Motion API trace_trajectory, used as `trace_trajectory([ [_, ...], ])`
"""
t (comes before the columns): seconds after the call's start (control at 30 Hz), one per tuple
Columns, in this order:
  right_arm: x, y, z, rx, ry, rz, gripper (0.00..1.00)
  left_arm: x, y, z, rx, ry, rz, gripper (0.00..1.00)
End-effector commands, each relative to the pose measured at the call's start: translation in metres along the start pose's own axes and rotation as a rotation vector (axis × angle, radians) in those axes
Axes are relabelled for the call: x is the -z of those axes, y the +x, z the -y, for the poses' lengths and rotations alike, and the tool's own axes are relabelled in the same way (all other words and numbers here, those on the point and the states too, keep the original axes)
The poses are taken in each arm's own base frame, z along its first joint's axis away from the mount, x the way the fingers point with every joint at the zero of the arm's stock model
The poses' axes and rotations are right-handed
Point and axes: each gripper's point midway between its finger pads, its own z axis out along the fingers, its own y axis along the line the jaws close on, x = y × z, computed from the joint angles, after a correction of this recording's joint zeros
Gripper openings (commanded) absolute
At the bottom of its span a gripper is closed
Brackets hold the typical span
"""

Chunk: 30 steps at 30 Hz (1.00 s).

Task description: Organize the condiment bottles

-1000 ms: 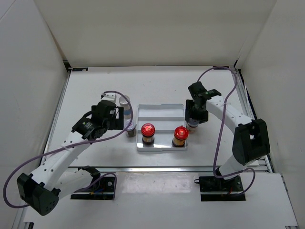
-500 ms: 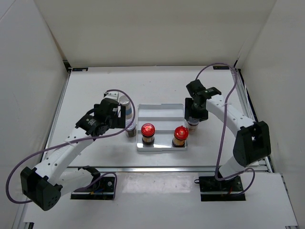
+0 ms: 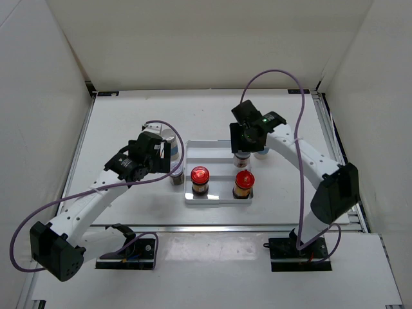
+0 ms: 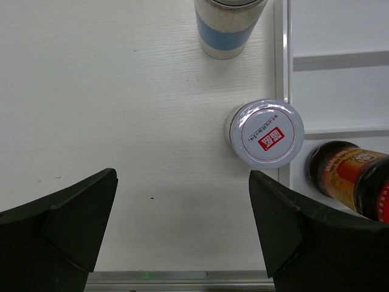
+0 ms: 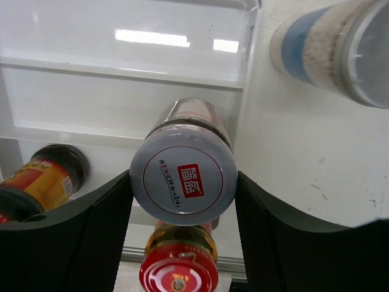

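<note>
While two red-capped bottles [image 3: 200, 180] stand in the tray [image 3: 215, 145], we note the right tool [image 5: 182, 213] clamping a silver-lidded bottle [image 5: 182, 179] at its right side. The left tool [image 4: 182, 207] is wide open near the second silver-lidded bottle [image 4: 267, 134] on the tabletop [image 4: 121, 121]. The blue-labelled bottles [image 4: 228, 30] are outside the tray.

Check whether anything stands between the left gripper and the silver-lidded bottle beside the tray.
Nothing visible does. The open left gripper hangs over bare table, the silver-lidded bottle just ahead, close beside the tray; the blue-labelled bottle stands beyond it.
</note>
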Motion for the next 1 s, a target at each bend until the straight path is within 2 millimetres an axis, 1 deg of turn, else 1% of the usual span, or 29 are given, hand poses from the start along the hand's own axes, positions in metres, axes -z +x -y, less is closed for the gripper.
trace_trajectory([
  [0.0,-0.019,-0.005,-0.018,-0.005,-0.021,0.014,0.02,0.005,-0.015,0.000,0.011,0.003,0.040,1.00],
  [0.1,-0.037,0.005,-0.019,-0.009,-0.016,-0.016,0.02,0.002,-0.014,0.001,0.007,0.000,0.031,1.00],
  [0.13,-0.039,0.005,-0.020,-0.020,-0.018,-0.012,0.02,0.000,-0.012,0.001,0.003,-0.004,0.020,1.00],
  [0.17,-0.045,0.014,-0.022,-0.016,-0.010,-0.036,0.02,0.000,-0.012,0.003,0.003,0.005,0.017,1.00],
  [0.2,-0.046,0.012,-0.023,-0.019,-0.016,-0.026,0.02,-0.003,-0.010,0.005,-0.001,0.011,0.005,1.00],
  [0.23,-0.052,0.019,-0.021,-0.014,-0.004,-0.048,0.02,-0.003,-0.010,0.005,-0.001,0.011,0.005,1.00],
  [0.3,-0.055,0.020,-0.018,-0.037,0.014,-0.043,0.08,-0.004,-0.007,0.010,-0.005,0.036,-0.012,1.00],
  [0.33,-0.057,0.024,-0.015,-0.034,0.028,-0.050,0.11,-0.007,-0.006,0.014,-0.005,0.049,-0.018,1.00],
  [0.37,-0.057,0.024,-0.015,-0.034,0.029,-0.050,0.34,-0.006,-0.004,0.020,-0.005,0.084,-0.029,1.00],
  [0.4,-0.057,0.024,-0.015,-0.034,0.029,-0.050,0.55,-0.012,0.001,0.024,-0.015,0.095,-0.061,1.00],
  [0.43,-0.057,0.024,-0.015,-0.034,0.029,-0.050,0.71,-0.014,0.004,0.028,-0.018,0.109,-0.078,1.00],
  [0.47,-0.049,0.024,-0.010,-0.033,0.045,-0.046,0.84,-0.014,0.005,0.035,-0.019,0.141,-0.093,1.00],
  [0.5,-0.043,0.021,-0.011,-0.033,0.051,-0.028,1.00,-0.019,0.010,0.038,-0.026,0.148,-0.120,1.00],
  [0.53,-0.035,0.014,-0.009,-0.037,0.058,-0.004,1.00,-0.018,0.011,0.042,-0.025,0.171,-0.128,1.00],
  [0.57,-0.020,0.012,-0.007,-0.032,0.062,0.016,1.00,-0.020,0.010,0.043,-0.027,0.170,-0.133,1.00],
  [0.6,-0.011,0.007,-0.003,-0.036,0.077,0.043,1.00,-0.019,0.011,0.046,-0.026,0.184,-0.138,1.00],
  [0.63,0.006,-0.001,0.000,-0.036,0.066,0.085,1.00,-0.021,0.013,0.048,-0.028,0.190,-0.149,1.00],
  [0.67,0.013,0.002,0.007,-0.019,0.082,0.081,1.00,-0.021,0.013,0.048,-0.028,0.190,-0.149,1.00],
  [0.7,0.024,-0.001,0.010,-0.025,0.084,0.102,1.00,-0.021,0.011,0.051,-0.024,0.208,-0.143,1.00],
  [0.73,0.041,-0.003,0.016,-0.026,0.082,0.138,1.00,-0.020,0.012,0.054,-0.024,0.225,-0.148,1.00],
  [0.8,0.062,-0.002,0.026,-0.012,0.085,0.163,1.00,-0.022,0.013,0.058,-0.006,0.245,-0.163,1.00],
  [0.83,0.080,-0.003,0.030,-0.014,0.067,0.201,1.00,-0.027,0.016,0.062,0.005,0.249,-0.187,1.00],
  [0.87,0.092,-0.001,0.037,-0.007,0.076,0.211,1.00,-0.028,0.018,0.065,0.013,0.260,-0.202,1.00],
  [0.9,0.104,-0.002,0.043,0.004,0.084,0.237,1.00,-0.029,0.020,0.067,0.029,0.263,-0.216,1.00],
  [0.93,0.121,-0.002,0.051,0.002,0.082,0.270,1.00,-0.030,0.019,0.068,0.029,0.264,-0.216,1.00],
  [0.97,0.127,0.007,0.060,0.008,0.106,0.255,1.00,-0.031,0.016,0.070,0.046,0.266,-0.207,1.00],
])
